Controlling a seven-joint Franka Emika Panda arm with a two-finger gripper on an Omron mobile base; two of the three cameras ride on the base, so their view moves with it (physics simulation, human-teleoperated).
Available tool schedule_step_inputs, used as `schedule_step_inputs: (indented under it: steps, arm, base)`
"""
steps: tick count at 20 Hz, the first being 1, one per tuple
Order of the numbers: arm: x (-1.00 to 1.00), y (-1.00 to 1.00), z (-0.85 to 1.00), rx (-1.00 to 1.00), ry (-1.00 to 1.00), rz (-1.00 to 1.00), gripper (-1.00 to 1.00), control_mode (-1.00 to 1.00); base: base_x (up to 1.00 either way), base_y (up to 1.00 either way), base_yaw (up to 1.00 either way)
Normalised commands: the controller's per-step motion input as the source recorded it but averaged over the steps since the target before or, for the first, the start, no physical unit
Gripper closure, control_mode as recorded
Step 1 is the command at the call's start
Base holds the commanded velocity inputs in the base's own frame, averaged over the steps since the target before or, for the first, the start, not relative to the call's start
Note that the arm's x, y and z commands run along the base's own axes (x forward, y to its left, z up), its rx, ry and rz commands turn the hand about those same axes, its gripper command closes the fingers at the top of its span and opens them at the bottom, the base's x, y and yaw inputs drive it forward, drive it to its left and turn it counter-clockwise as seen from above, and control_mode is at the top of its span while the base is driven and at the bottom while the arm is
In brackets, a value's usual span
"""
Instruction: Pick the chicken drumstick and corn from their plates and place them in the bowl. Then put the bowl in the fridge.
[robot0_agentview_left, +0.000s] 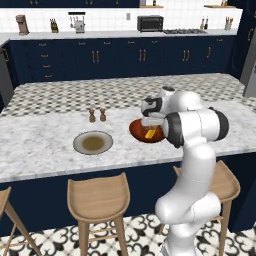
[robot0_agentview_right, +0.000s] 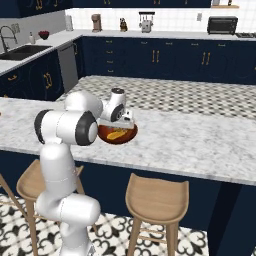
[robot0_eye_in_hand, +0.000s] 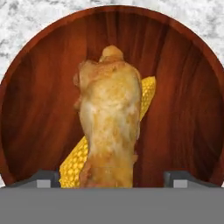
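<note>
The reddish-brown bowl (robot0_agentview_left: 146, 132) (robot0_agentview_right: 117, 134) (robot0_eye_in_hand: 39, 100) sits on the marble island counter near its front edge. Inside it the golden-brown chicken drumstick (robot0_eye_in_hand: 109, 127) lies on top of the yellow corn (robot0_eye_in_hand: 76, 159), which also shows as a yellow streak (robot0_agentview_right: 116, 134). My gripper (robot0_agentview_left: 152, 123) (robot0_agentview_right: 125, 121) (robot0_eye_in_hand: 113, 179) hangs just over the bowl, pointing down into it. Its fingertips (robot0_eye_in_hand: 47, 179) stand wide apart on either side of the drumstick's near end, clear of it, so it is open. The grey plate (robot0_agentview_left: 93, 143) with a brownish centre lies bare to the bowl's left.
Two small shakers (robot0_agentview_left: 97, 115) stand behind the grey plate. Wooden stools (robot0_agentview_left: 98, 200) (robot0_agentview_right: 156, 200) line the island's front. Navy cabinets and a back counter with appliances run behind. A grey metallic slab (robot0_agentview_left: 250, 70) at the far right edge may be the fridge.
</note>
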Motion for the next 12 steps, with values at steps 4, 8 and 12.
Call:
schedule_step_inputs:
  steps: [4, 8, 12]
  arm:
    - [-0.73, -0.02, 0.48, 0.02, -0.11, -0.25, -1.00, -1.00]
    - [-0.65, -0.34, 0.40, 0.06, 0.01, -0.31, -1.00, -1.00]
    - [-0.34, -0.57, 0.14, 0.08, 0.01, -0.30, -1.00, -1.00]
  base:
    - [0.00, 0.00, 0.00]
    - [0.00, 0.00, 0.00]
    - [0.00, 0.00, 0.00]
